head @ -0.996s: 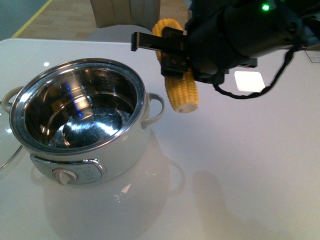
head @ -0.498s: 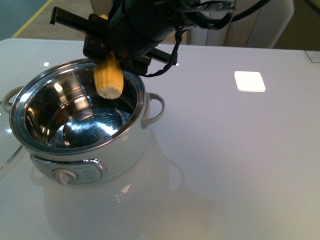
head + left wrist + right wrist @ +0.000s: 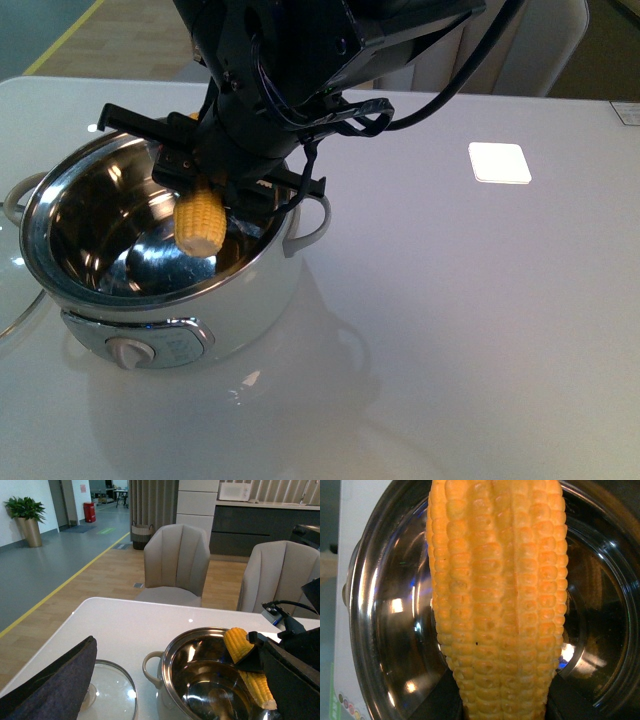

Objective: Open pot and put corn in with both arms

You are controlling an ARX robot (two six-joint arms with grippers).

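From my console the pot (image 3: 150, 250) at left of the front view stood open, its glass lid (image 3: 112, 690) lying on the table (image 3: 480, 330) beside it. My right gripper (image 3: 215, 190) was clamped on the corn (image 3: 200, 222), which hung inside the rim, unreleased. I couldn't tell how my left gripper (image 3: 45, 685) stood. I read no brand or writing.

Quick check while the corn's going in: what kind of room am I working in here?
Probably an office pantry or showroom dining area: a white table with upholstered chairs, dark kitchen cabinets with a microwave on the counter, and a corridor with a potted plant beyond.
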